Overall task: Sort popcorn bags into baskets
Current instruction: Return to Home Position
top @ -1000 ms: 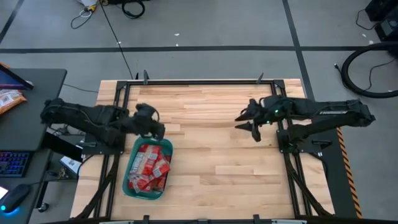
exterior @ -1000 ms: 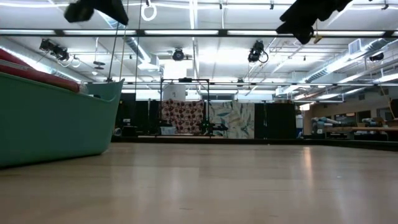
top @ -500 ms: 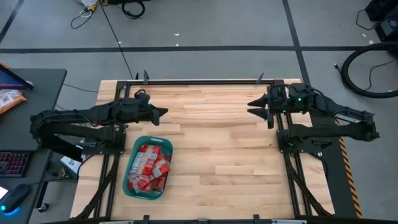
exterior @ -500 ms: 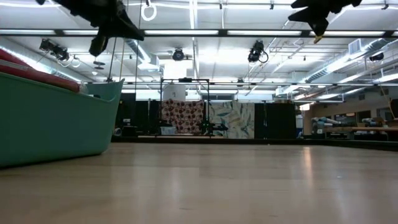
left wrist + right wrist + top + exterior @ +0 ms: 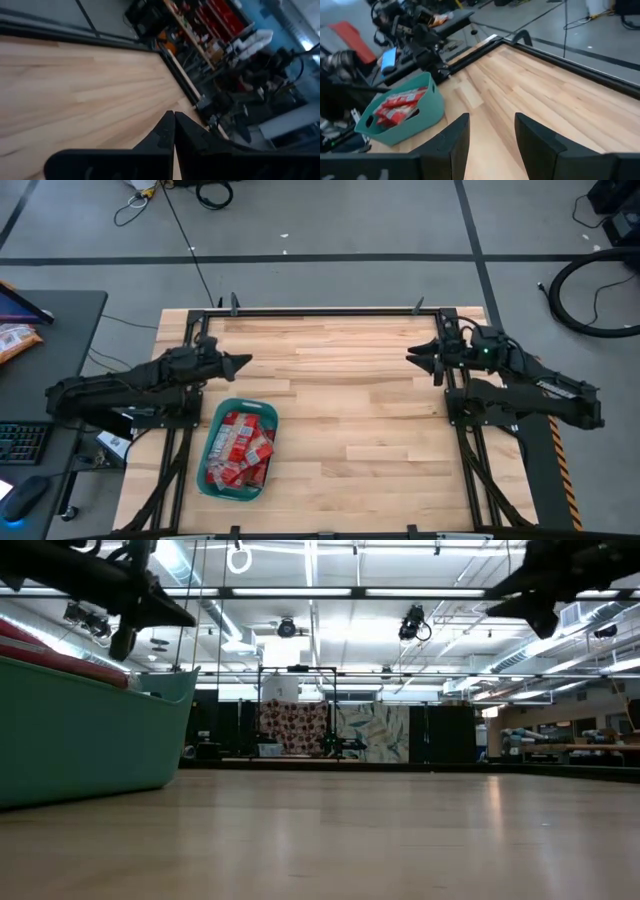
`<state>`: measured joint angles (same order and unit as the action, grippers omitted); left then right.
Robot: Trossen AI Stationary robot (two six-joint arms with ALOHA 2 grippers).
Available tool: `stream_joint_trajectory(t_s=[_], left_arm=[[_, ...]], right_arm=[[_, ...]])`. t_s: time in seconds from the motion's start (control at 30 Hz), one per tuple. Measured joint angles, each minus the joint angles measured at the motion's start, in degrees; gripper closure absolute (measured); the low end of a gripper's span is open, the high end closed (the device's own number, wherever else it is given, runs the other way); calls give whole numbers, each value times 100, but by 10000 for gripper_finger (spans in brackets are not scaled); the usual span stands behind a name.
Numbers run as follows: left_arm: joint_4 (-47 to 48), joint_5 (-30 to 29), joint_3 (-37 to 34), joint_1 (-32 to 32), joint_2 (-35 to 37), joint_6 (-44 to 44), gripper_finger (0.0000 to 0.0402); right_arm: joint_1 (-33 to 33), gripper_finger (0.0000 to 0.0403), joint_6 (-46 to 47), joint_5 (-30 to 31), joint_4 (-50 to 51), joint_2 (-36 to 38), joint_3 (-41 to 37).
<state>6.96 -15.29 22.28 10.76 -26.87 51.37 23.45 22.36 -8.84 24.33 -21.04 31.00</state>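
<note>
The teal basket (image 5: 262,412) stands near the table's left front corner, resting on its base, with several red popcorn bags (image 5: 240,448) piled inside. The right wrist view also shows the basket (image 5: 431,109) and the bags (image 5: 396,104), and the low view shows the basket's wall (image 5: 90,730). My left gripper (image 5: 246,361) hangs above the table beyond the basket's far end, shut and holding nothing, its fingertips together (image 5: 173,116). My right gripper (image 5: 424,365) hovers by the table's right edge, open and holding nothing (image 5: 491,122).
Bare wooden tabletop (image 5: 350,400) lies between the two arms. Black frame rails (image 5: 330,311) run along the table's edges. A dark desk (image 5: 40,350) with a keyboard stands off the table's left side. Cables (image 5: 590,290) lie on the floor.
My left gripper has left the space over the basket's far end, gone toward the far edge and then back to the left, tipping from downward to nearly level. My right gripper has drawn back toward the right and far edges. Neither has opened or shut.
</note>
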Motion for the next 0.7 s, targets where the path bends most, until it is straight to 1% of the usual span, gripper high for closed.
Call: stream_joint_trajectory(t_s=[0.1, 0.23, 0.5, 0.6, 0.7], left_arm=[[1, -214, -246, 0, 448, -51, 393], [-245, -230, -574, 0, 988, -107, 394], [-419, -228, -1077, 0, 1861, -168, 398], [-407, -228, -1182, 0, 2147, -238, 398], [-425, -230, -1304, 0, 2423, -255, 399]], right_arm=[[155, 243, 202, 0, -75, 353, -325], [328, 254, 483, -148, -344, 776, -742], [551, 300, 1151, -601, -795, 1272, -1601], [582, 317, 1347, -677, -1004, 1381, -1832], [620, 332, 1437, -693, -997, 1480, -2012]])
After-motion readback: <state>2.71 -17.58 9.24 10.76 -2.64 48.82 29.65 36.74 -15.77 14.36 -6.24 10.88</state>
